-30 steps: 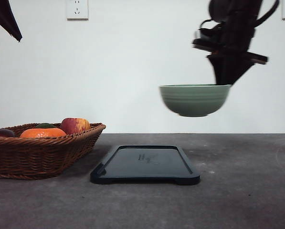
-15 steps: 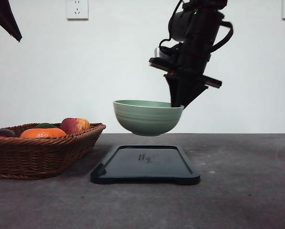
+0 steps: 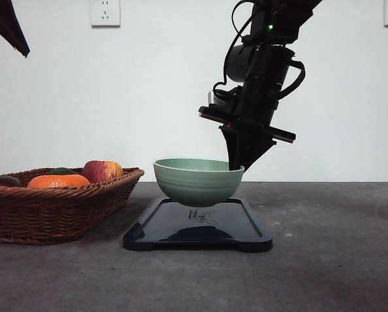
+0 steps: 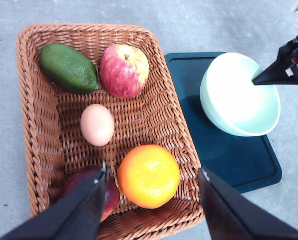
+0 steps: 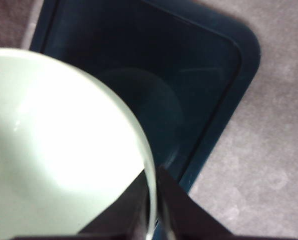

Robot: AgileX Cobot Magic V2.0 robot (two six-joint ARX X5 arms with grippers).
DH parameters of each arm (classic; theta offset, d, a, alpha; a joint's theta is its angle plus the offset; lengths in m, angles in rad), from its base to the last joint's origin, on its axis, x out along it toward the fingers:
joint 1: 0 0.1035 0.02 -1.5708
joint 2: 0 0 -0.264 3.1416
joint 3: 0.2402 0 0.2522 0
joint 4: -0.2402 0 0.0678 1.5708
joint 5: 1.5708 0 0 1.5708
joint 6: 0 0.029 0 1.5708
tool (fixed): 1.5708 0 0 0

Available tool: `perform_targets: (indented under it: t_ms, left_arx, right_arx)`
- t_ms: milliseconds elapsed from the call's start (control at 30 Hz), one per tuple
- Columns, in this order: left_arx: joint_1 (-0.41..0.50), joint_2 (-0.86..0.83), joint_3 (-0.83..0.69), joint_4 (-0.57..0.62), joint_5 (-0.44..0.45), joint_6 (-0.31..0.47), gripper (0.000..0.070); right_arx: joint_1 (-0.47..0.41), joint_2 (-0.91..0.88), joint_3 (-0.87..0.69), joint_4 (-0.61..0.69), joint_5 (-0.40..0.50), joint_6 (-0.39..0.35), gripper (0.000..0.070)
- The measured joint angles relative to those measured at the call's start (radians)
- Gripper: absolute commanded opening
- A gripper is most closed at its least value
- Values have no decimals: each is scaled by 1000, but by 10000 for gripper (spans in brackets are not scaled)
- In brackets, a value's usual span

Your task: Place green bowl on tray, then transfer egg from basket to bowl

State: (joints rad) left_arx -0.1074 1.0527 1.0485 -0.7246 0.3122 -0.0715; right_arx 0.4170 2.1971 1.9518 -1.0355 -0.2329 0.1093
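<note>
Nearest me, the tray (image 3: 197,235) lies flat on the grey table (image 3: 330,260), and the green bowl (image 3: 197,181) hangs just above it, tilted slightly, its base not quite on the glossy surface. The right gripper (image 3: 236,166) has the bowl's rim at about three o'clock, one finger inside and one outside, pinched tight on the wall. Off toward nine o'clock sits the basket (image 3: 54,209), touching nothing, with the egg (image 4: 97,124) near its middle among an orange (image 4: 149,175), an apple (image 4: 124,70) and an avocado (image 4: 69,68). The left gripper (image 4: 151,180) hovers over the basket, fingers spread wide and empty.
</note>
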Motion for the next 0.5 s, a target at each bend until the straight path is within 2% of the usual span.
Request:
perform_targets:
  t_ms: [267, 300, 400, 500]
  left_arx:
    - [0, 0, 0, 0, 0, 0, 350]
    - [0, 0, 0, -1, 0, 0, 350]
    - [0, 0, 0, -1, 0, 0, 350]
    - [0, 0, 0, -3, 0, 0, 350]
  right_arx:
    - [2, 29, 1, 0, 0, 0, 8]
    - [3, 29, 1, 3, 0, 0, 26]
    - [5, 29, 1, 6, -1, 0, 186]
    - [9, 29, 1, 5, -1, 0, 215]
